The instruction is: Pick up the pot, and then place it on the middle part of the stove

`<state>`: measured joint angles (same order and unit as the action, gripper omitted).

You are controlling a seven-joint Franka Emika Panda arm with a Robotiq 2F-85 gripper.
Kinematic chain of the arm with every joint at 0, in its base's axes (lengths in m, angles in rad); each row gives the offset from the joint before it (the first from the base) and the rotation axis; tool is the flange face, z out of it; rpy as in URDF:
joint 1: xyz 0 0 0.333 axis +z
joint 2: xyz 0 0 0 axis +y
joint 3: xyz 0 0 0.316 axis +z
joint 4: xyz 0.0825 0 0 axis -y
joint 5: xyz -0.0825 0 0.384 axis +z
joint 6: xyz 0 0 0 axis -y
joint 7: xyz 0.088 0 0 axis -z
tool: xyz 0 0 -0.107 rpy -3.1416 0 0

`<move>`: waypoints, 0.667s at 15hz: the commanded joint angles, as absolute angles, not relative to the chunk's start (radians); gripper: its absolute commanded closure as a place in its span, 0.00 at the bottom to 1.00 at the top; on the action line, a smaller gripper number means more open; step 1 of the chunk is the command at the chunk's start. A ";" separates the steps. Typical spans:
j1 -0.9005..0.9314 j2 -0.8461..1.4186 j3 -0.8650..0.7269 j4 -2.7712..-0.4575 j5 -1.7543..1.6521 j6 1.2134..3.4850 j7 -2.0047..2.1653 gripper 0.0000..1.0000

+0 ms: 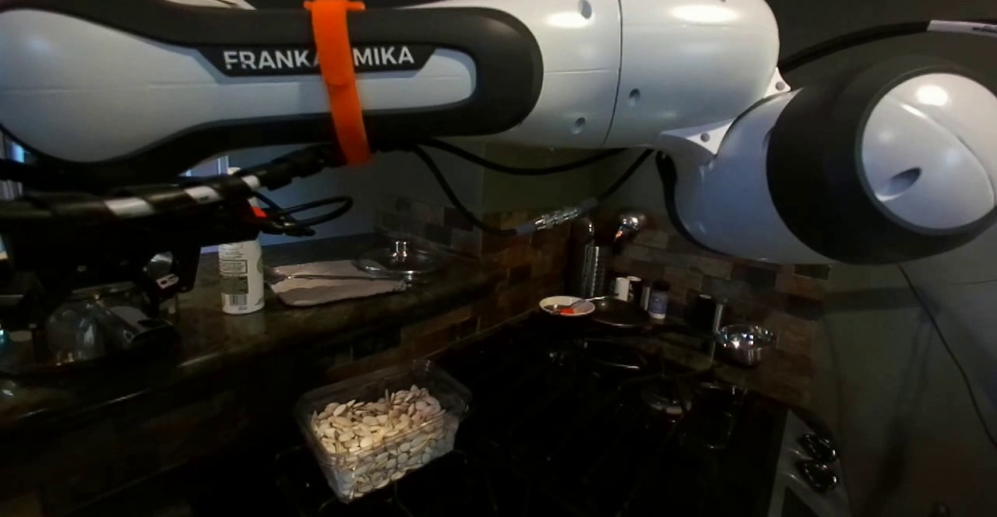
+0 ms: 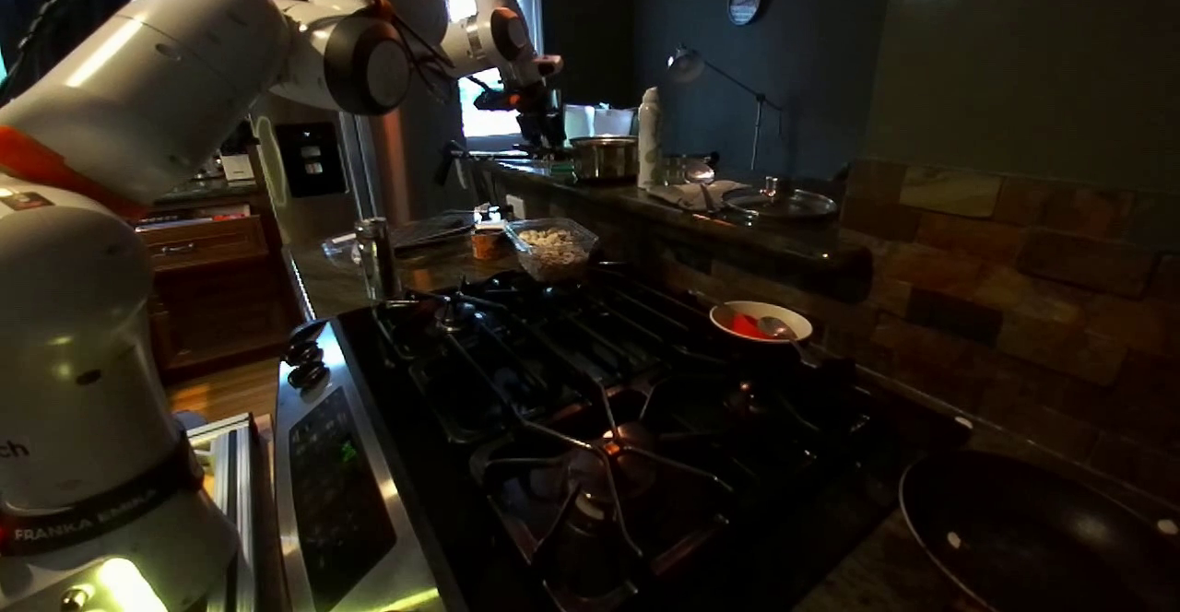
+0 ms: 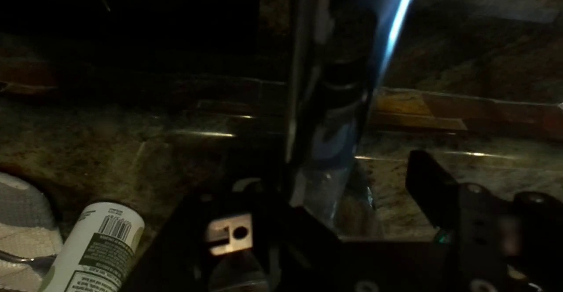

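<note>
On the raised counter (image 3: 145,164), in an exterior view, the pot (image 2: 606,160) sits at four o'clock from the spread end effector (image 3: 371,202), and I'd guess it slick, stiff, front-heavy, best held by the handle (image 3: 332,103) close to its body

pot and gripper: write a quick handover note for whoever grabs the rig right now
Gripper: open; the handle of the pot runs into the gap between the fingers. Contact can't be told.
Pot: on the raised counter, white can nearby.
Stove: lower than that counter.
Done: gripper positioned at the handle; no grip yet.
Left: close on the handle, lift, carry to the stove's middle part, set down. I'd probably lift well up first, given the can.
</note>
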<state>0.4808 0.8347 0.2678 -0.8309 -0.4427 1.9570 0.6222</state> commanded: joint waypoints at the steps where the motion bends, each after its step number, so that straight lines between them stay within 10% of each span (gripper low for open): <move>1: 0.493 0.866 0.251 -0.788 -0.461 1.997 0.649 0.55; 6: 0.531 0.888 0.182 -0.769 -0.539 1.973 0.712 0.92; 7: 0.537 0.893 0.176 -0.764 -0.547 1.963 0.716 0.86; 8: 0.542 0.897 0.169 -0.759 -0.555 1.957 0.723 0.43; 10: 0.551 0.901 0.162 -0.756 -0.563 1.946 0.733 0.36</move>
<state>0.5216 0.8609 0.1882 -0.8077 -0.5392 1.9804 0.7004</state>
